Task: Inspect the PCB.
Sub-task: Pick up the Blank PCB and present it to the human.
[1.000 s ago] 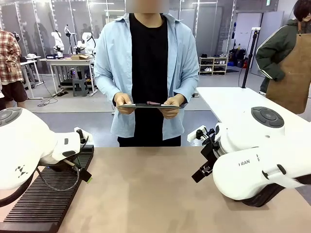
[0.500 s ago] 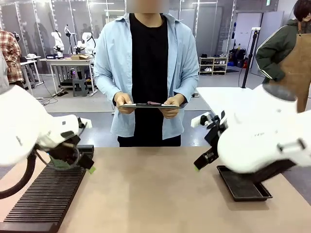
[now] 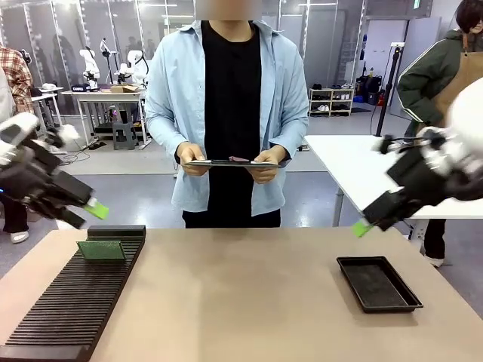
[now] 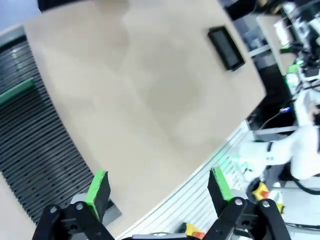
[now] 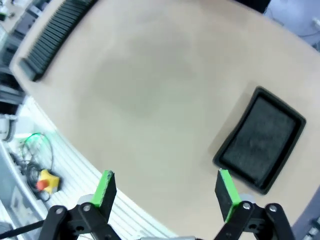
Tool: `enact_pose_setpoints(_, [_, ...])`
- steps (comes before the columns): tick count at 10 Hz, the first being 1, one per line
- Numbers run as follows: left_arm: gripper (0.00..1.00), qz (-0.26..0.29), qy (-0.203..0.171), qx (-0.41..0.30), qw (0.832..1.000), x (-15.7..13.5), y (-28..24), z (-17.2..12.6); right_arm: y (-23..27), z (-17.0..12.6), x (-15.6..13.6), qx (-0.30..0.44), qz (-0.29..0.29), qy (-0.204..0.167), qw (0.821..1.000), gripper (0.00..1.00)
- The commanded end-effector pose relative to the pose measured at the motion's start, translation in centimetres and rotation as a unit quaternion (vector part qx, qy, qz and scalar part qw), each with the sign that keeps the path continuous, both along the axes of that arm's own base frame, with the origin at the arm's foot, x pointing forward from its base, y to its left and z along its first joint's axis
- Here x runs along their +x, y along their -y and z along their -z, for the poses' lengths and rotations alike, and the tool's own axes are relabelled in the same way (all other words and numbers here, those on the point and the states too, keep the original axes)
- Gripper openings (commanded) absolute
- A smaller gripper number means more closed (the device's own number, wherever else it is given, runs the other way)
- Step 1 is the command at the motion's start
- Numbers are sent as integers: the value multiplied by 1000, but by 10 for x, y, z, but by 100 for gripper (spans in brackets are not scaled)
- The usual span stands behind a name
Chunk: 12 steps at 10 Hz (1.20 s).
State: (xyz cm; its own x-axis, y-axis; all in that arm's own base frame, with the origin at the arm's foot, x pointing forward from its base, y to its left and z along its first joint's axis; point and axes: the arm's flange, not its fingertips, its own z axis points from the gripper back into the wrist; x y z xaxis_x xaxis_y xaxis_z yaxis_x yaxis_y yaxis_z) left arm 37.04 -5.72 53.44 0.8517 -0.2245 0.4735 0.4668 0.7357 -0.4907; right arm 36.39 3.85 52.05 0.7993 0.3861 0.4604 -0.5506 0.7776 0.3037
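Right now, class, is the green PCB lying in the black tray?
No, the PCB sits in the slotted black rack at the table's left side, across from the black tray.

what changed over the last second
Both arms rose and swung outward: left gripper up-left, right gripper up-right, both open and empty. That uncovered the PCB in the slotted rack and the black tray. The person's clipboard stayed put.
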Motion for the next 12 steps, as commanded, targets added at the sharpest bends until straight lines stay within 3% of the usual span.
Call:
enact_pose_setpoints(1, [100,-26,4,-62,998,-20,-54,-11,65,-10,-16,76,31,-43,996,100])
enact_pose_setpoints(4, [100,-103,15,-117,988,-62,-133,-11,150,0,-56,146,112,-48,982,100])
enact_pose_setpoints(8, [100,-203,23,-159,966,-115,-198,6,191,30,-90,189,175,-63,964,100])
enact_pose_setpoints(10, [100,-219,32,-157,963,-115,-199,7,185,30,-82,191,183,-38,964,100])
enact_pose_setpoints(11, [100,-215,21,-151,965,-108,-214,0,199,31,-88,182,186,-73,963,100])
enact_pose_setpoints(12, [100,-215,21,-151,965,-108,-214,0,199,31,-88,182,186,-73,963,100])
